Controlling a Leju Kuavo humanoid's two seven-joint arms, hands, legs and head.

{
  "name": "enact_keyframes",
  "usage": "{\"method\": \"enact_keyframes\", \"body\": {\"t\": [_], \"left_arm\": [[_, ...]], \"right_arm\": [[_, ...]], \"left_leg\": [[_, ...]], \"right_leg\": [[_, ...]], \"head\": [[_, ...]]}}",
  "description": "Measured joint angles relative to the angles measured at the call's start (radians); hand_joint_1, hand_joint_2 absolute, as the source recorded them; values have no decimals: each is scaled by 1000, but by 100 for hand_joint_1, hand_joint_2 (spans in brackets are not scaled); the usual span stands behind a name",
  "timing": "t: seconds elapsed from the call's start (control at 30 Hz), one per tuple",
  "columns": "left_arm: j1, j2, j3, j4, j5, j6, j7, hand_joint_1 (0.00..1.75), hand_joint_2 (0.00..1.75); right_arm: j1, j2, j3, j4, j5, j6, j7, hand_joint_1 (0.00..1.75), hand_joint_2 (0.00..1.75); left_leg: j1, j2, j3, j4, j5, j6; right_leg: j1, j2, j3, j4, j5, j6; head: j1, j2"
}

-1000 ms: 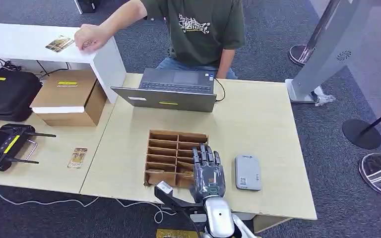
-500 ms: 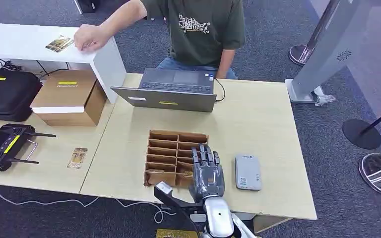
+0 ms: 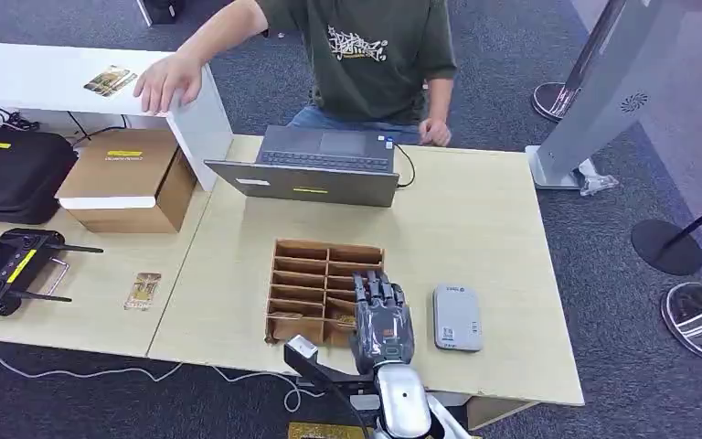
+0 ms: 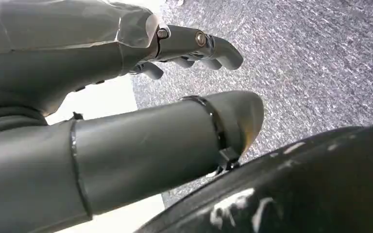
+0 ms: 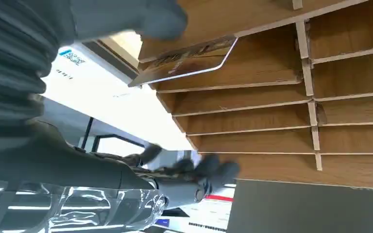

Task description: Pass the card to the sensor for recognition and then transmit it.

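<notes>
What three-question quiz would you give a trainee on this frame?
1. True or false: the right robot hand is over the wooden divider tray.
2. Pick one: on the table, the grey sensor lies A) on the robot's right of the tray, B) on its left of the tray, C) inside the tray.
3. Fill in: in the right wrist view, a card leans in a tray ____.
Key: 1 true; 2 A; 3 slot.

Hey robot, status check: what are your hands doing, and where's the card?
Right hand over slotted wooden tray, fingers not yet on the card standing in a slot. Left hand hanging, holds nothing. Sensor beside tray, unobstructed.
</notes>
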State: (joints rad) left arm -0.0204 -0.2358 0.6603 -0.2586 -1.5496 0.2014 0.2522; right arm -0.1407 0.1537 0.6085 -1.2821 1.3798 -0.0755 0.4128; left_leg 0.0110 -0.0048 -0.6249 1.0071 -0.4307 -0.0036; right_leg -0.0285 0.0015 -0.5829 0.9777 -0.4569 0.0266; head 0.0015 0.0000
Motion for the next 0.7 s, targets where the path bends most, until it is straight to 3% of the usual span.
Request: {"method": "enact_keyframes", "body": {"t": [0.47,0.63,0.7], "left_arm": [[-1,0,21,0,0,-3,6,0,0],[-1,0,24,0,0,-3,6,0,0],[-1,0,24,0,0,-3,5,0,0]], "right_arm": [[-12,0,0,0,-2,-3,-5,173,175],[-12,0,0,0,-3,-3,-5,159,175],[-12,0,0,0,-4,-3,-6,161,175]], "left_leg": [[0,0,0,0,0,0],[0,0,0,0,0,0],[0,0,0,0,0,0]], "right_leg": [[0,0,0,0,0,0],[0,0,0,0,0,0],[0,0,0,0,0,0]], "head": [[0,0],[0,0],[0,0]]}}
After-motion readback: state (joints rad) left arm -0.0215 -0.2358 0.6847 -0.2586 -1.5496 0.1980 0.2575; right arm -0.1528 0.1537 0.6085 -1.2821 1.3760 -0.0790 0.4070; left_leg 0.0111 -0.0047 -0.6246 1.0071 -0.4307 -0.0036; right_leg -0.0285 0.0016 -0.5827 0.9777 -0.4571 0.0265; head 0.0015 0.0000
